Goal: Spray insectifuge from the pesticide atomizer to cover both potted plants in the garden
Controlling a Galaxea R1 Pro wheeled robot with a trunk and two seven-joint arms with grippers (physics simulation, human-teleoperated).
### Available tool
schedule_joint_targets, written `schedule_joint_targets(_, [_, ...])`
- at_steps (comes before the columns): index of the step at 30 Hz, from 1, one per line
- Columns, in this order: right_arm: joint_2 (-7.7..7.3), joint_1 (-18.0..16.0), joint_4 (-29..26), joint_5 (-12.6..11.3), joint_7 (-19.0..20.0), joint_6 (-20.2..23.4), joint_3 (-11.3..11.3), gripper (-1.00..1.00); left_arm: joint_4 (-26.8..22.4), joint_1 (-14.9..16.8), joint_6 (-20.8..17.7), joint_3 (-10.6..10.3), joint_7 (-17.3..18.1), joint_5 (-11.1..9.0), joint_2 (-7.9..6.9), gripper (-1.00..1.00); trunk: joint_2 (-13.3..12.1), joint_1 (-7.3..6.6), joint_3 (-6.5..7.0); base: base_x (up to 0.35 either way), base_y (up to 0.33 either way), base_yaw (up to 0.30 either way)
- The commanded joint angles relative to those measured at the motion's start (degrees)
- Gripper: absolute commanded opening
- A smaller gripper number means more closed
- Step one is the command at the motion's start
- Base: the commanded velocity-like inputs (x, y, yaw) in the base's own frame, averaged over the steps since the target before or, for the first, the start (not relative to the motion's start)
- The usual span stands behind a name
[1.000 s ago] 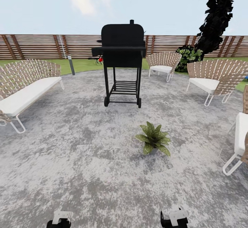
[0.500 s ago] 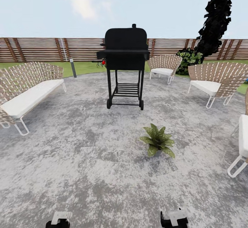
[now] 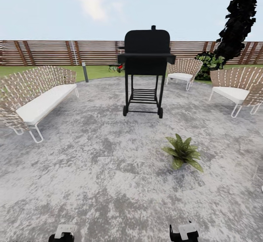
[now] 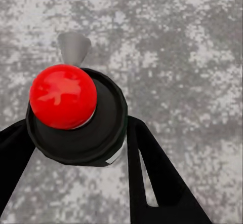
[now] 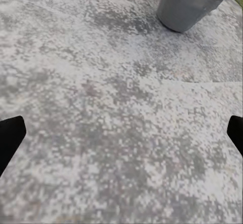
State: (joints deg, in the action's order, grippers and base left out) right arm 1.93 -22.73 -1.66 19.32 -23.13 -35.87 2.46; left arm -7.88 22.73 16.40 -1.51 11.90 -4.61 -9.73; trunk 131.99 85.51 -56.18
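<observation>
While the left gripper (image 4: 76, 138) is clamped on the pesticide atomizer (image 4: 76, 117) and the right gripper (image 5: 121, 133) hangs open, the potted plant (image 3: 182, 153) near right on the patio (image 3: 91, 169) looks unsprayed, so spraying's all left.

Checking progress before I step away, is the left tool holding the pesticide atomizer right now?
Yes, in the left wrist view the left tool has its dark fingers on either side of the pesticide atomizer, seen from above its red top.

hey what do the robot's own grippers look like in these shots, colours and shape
In the head view, the left gripper and right gripper are black blocks with white bracket-like parts on top. In the wrist views, the left gripper's fingers are plain black, flat and tapered, and the right fingertips are black too. No cables or markings show.
</observation>
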Motion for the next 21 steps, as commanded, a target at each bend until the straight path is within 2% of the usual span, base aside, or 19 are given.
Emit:
schedule_joint_targets(1, [0.01, -0.04, 0.07, 0.37, -0.60, 0.01, 0.25, 1.00, 0.06, 0.03, 0.12, -0.12, 0.31, -0.49, -0.02, -1.00, 0.02, 0.01, -0.01, 0.201, 0.293, 0.248])
schedule_joint_targets(18, [0.01, -0.04, 0.07, 0.37, -0.60, 0.00, 0.20, 1.00, 0.16, 0.03, 0.10, -0.08, 0.28, -0.49, -0.03, -1.00, 0.02, 0.01, 0.96, 0.217, 0.283, 0.221])
schedule_joint_targets(21, [-0.02, -0.03, 0.07, 0.37, -0.60, 0.01, 0.20, 1.00, 0.22, 0.03, 0.06, -0.08, 0.26, -0.49, -0.04, -1.00, 0.02, 0.01, 1.05, 0.252, 0.242, 0.108])
